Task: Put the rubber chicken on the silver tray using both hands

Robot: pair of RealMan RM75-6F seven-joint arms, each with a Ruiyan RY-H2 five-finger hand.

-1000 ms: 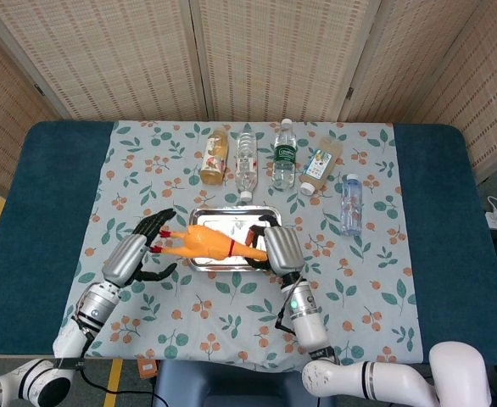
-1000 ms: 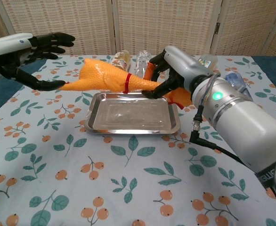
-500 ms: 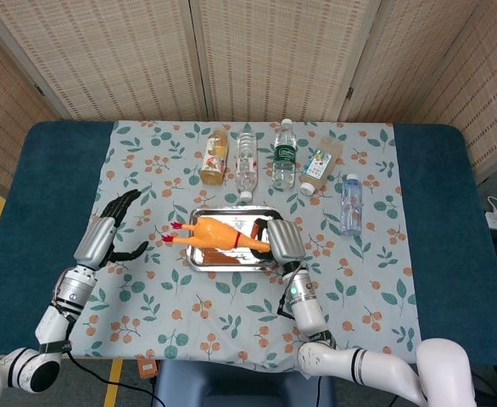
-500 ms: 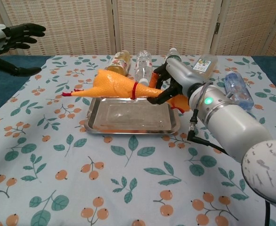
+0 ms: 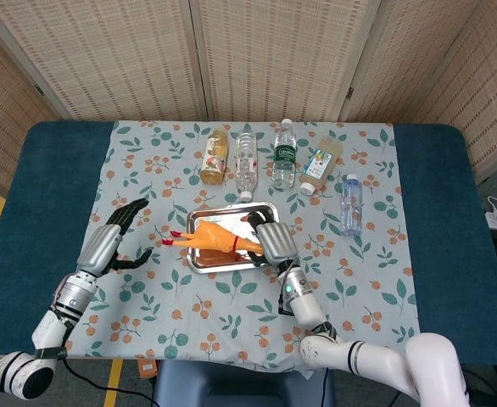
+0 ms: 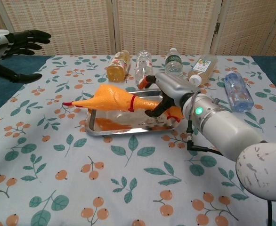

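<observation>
The orange rubber chicken (image 5: 214, 240) (image 6: 110, 97) lies across the silver tray (image 5: 230, 264) (image 6: 128, 129), its red feet sticking out past the tray's left edge. My right hand (image 5: 271, 242) (image 6: 164, 95) is open around the chicken's neck and head end over the tray's right side. My left hand (image 5: 106, 244) (image 6: 13, 47) hangs open well left of the tray, fingers spread, holding nothing.
Behind the tray lies a row of bottles: a juice bottle (image 5: 215, 155), a clear water bottle (image 5: 246, 161), a green-label bottle (image 5: 284, 153), a tea bottle (image 5: 320, 164) and a blue-tinted bottle (image 5: 351, 203). A floral cloth (image 5: 147, 322) covers the table's middle.
My left hand drew away from the chicken's feet to the left. My right hand lowered the chicken onto the tray.
</observation>
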